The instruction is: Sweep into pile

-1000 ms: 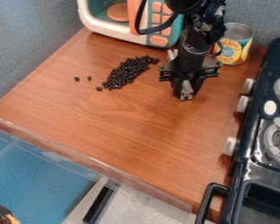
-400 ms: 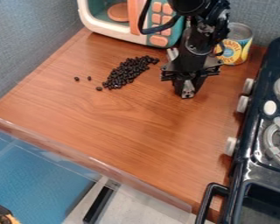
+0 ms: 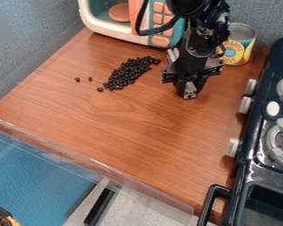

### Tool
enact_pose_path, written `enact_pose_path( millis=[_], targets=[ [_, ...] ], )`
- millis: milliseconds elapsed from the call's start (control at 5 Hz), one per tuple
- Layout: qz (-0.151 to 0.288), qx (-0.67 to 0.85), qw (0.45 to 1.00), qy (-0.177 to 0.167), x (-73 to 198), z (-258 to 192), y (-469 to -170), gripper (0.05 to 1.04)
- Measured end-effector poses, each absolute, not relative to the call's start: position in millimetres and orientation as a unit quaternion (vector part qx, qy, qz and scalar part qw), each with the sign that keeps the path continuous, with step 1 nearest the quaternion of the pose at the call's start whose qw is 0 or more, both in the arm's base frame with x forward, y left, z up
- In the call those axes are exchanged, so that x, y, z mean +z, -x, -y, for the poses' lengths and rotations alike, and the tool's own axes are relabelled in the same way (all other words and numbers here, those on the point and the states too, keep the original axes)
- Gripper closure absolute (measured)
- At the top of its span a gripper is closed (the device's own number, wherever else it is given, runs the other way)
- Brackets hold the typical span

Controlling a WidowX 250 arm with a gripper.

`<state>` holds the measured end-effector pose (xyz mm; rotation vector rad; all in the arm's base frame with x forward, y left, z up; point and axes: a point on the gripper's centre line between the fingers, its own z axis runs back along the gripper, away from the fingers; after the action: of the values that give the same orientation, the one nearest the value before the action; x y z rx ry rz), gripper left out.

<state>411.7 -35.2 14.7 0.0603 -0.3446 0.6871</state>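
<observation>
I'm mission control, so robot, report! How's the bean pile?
Gripper beside beans, not touching. Beans in long heap, few strays. Toy microwave behind them.

The arm [image 3: 198, 47] is black, with a bulky rounded joint and small pale spots lower down. A black cable [image 3: 148, 32] loops off it. The gripper [image 3: 190, 92], black too, has a wide crosspiece and grey near its tip.

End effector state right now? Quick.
End effector: can't tell open or closed, nor whether it holds anything; it hangs over the counter, off to one side of the black beans.
</observation>
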Motion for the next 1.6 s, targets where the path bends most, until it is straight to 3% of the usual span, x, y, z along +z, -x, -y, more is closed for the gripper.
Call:
enact_pose_path(
  millis=[400, 1200, 1600],
  targets=[
    [0.123, 0.38, 0.917, -0.019, 16.1, 22.1, -405.9, 0.697],
    [0.138, 0.419, 0.897, -0.003, 39.1, 6.4, -399.0, 0.697],
    [0.133, 0.416, 0.899, -0.003, 36.6, 6.2, -394.7, 0.697]
  ],
)
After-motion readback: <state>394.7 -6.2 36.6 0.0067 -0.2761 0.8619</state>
